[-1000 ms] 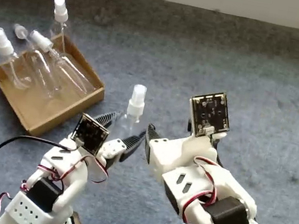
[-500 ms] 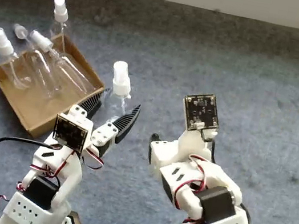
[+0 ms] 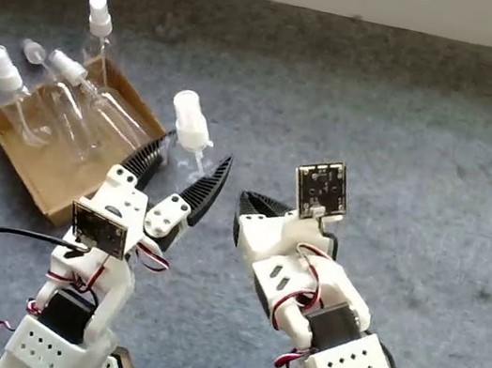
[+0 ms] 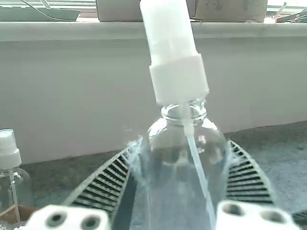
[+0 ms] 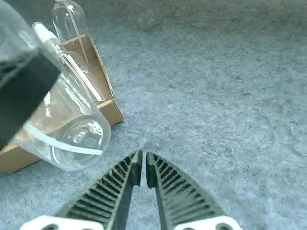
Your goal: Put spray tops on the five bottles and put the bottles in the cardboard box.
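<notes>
A bottle (image 3: pixel 186 156) with a spray top (image 3: pixel 188 119) set askew on its neck is gripped by the left end effector (image 3: pixel 198 147). It is held tilted above the desk (image 3: pixel 422 158), just beside a corner of the box (image 3: pixel 117 182). Four capped bottles (image 3: pixel 68 110) are seen at the box, three lying inside. The right end effector (image 5: pixel 143 165) is nearly closed on nothing, over the desk.

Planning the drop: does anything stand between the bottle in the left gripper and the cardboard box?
Nothing visible does. The bottle in the left gripper hangs just beside a corner of the cardboard box, with nothing between them. Other bottles lie in the box's far part; its near floor is bare.
</notes>
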Robot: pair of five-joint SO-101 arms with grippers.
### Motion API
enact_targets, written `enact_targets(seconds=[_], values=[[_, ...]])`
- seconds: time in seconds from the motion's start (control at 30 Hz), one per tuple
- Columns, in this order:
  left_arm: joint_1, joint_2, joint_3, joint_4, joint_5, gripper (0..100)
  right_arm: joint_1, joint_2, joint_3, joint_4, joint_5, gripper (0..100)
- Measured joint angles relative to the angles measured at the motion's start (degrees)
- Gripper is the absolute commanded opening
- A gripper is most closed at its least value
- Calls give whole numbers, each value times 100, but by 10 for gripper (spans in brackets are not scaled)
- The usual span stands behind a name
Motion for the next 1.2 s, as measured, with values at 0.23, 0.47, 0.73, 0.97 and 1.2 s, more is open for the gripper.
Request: enact_targets(seconds=[0.23, 0.47, 0.73, 0.97, 1.2], values=[[-501, 0, 0, -598, 0, 133, -255, 0, 712, -1099, 642, 5], [-730, 0, 0, -941, 0, 133, -1503, 0, 1697, -2585, 1336, 5], [-730, 0, 0, -897, 0, 133, -1952, 0, 2198, -4492, 1574, 5], [-369, 0, 0, -387, 0, 133, -1952, 0, 2233, -4958, 1600, 5], [-281, 0, 0, -369, 0, 133, -1952, 0, 2233, -4967, 1600, 5]])
